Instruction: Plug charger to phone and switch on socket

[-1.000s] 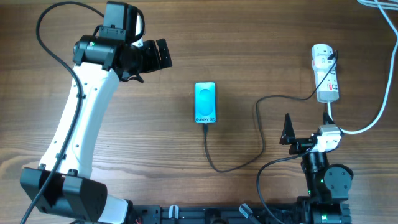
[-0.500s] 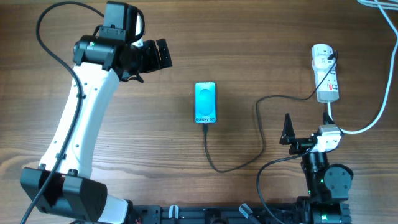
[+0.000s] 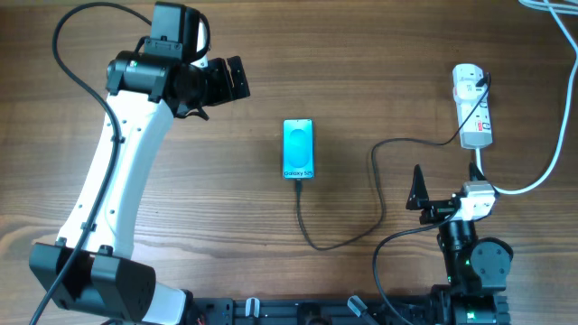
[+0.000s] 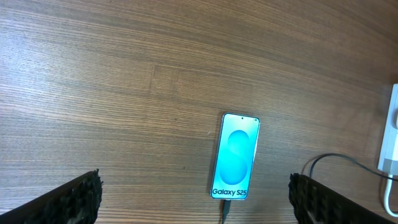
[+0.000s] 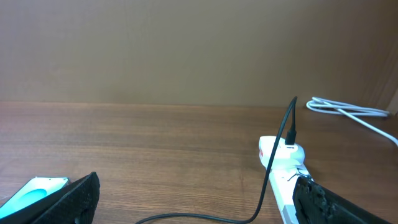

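Brown wooden surface (image 3: 379, 54) carries the Galaxy phone (image 3: 299, 150) flat at its middle, screen lit cyan. The thin black charger cable (image 3: 299, 206) loops from the phone's near end across to the white socket (image 3: 472, 108) by the far right corner. Well apart from the phone, the left pincer (image 3: 237, 78) and the right pincer (image 5: 194, 190) both stand spread wide, holding nothing
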Motion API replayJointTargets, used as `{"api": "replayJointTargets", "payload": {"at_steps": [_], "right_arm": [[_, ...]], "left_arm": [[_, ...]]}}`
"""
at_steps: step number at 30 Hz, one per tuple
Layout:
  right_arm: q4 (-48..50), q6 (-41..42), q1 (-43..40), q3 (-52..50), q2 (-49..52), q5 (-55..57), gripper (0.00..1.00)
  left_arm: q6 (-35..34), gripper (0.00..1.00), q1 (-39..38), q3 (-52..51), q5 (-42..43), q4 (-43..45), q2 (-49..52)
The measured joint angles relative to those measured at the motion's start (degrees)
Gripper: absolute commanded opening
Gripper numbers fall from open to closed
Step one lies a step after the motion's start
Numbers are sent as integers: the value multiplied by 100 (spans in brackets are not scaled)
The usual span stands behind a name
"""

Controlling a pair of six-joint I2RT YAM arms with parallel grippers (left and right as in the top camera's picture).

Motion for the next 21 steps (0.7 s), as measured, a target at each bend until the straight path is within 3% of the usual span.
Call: {"api": "replayJointTargets", "payload": {"at_steps": [10, 14, 21], "right_arm": [[0, 0, 0, 0, 0, 2, 100], [0, 0, 0, -2, -2, 2, 100], [2, -2, 0, 0, -4, 2, 100]], "left_arm": [[0, 100, -2, 0, 0, -4, 0], [0, 100, -2, 0, -42, -466, -72], [2, 100, -2, -601, -142, -238, -979]]}}
